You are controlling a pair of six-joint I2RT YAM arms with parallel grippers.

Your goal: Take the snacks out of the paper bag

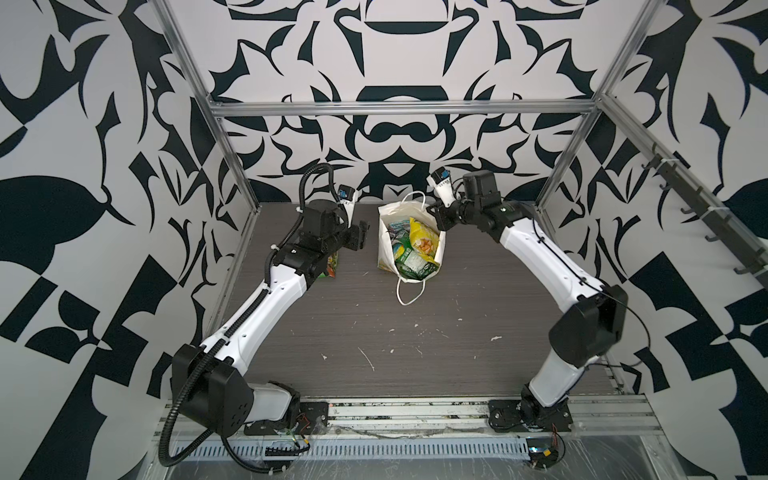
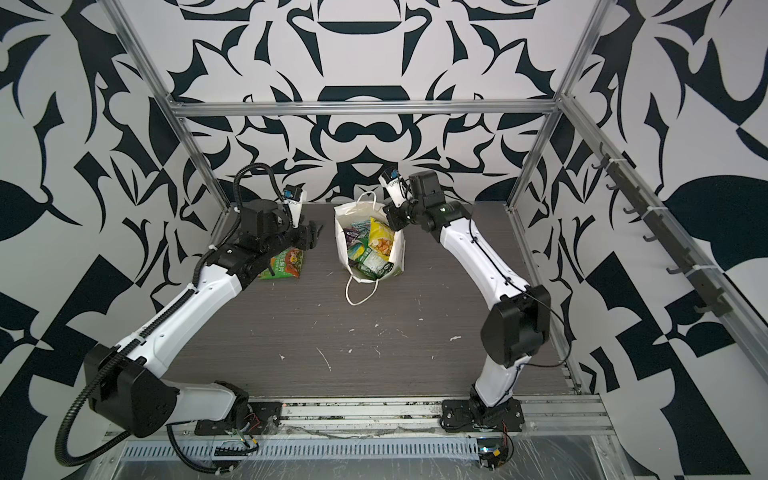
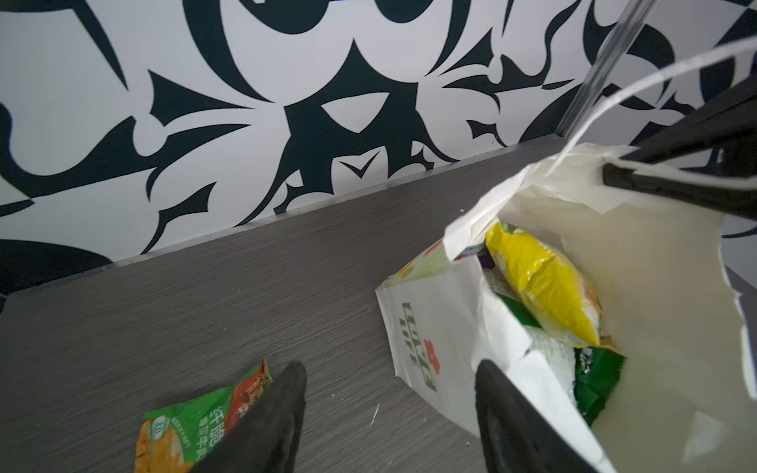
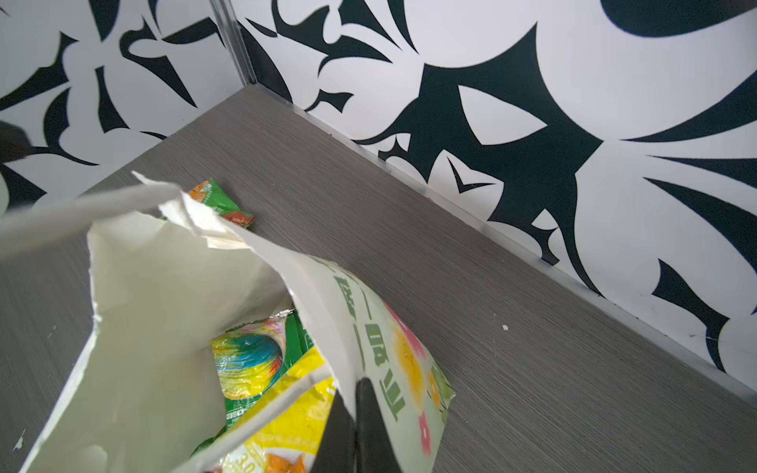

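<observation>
The white paper bag stands open at the back middle of the table, with snacks inside: a yellow packet on top and green ones below. My right gripper is shut on the bag's far right rim and holds the mouth open. My left gripper stands open and empty just left of the bag. It is above a green and orange packet that lies on the table.
One white cord handle lies on the table in front of the bag; the other stands up at the back. The patterned back wall is close behind. Metal frame posts stand at the back corners.
</observation>
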